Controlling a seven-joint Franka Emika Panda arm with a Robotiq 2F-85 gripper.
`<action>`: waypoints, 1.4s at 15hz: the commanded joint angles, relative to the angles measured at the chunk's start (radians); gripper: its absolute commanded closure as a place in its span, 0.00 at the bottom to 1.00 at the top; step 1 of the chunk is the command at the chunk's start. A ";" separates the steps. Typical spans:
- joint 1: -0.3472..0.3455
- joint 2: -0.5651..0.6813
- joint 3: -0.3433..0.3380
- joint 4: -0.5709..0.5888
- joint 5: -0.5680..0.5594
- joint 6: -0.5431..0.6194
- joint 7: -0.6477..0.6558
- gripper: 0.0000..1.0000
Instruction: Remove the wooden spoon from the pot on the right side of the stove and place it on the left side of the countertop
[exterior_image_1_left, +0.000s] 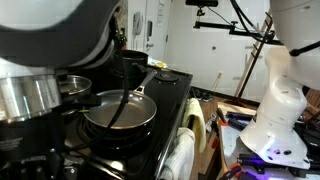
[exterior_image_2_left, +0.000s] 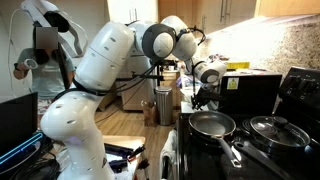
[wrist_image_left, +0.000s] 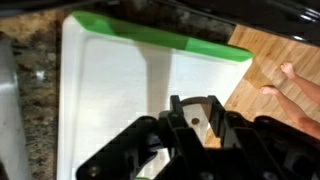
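Speckled granite countertop (wrist_image_left: 32, 95) — white cutting board (wrist_image_left: 105, 100), green-edged, lying flat on it.

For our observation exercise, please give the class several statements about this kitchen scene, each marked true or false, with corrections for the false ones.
1. In the wrist view, the pale wooden spoon shows over a white rectangular cutting board. True.
2. That cutting board has a red edge. False: its edge is green.
3. The steel pot with a glass lid has its lid on. True.
4. The wide shallow frying pan sits on the floor. False: it sits on the black smooth-top stove.
5. The gripper hangs over the frying pan. False: it is above the cutting board, off the stove.
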 joint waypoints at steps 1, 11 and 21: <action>0.032 0.026 -0.001 0.057 -0.016 -0.103 0.135 0.93; 0.118 -0.005 -0.035 -0.048 -0.073 0.000 0.577 0.93; 0.155 -0.137 -0.038 -0.164 -0.283 -0.149 0.936 0.93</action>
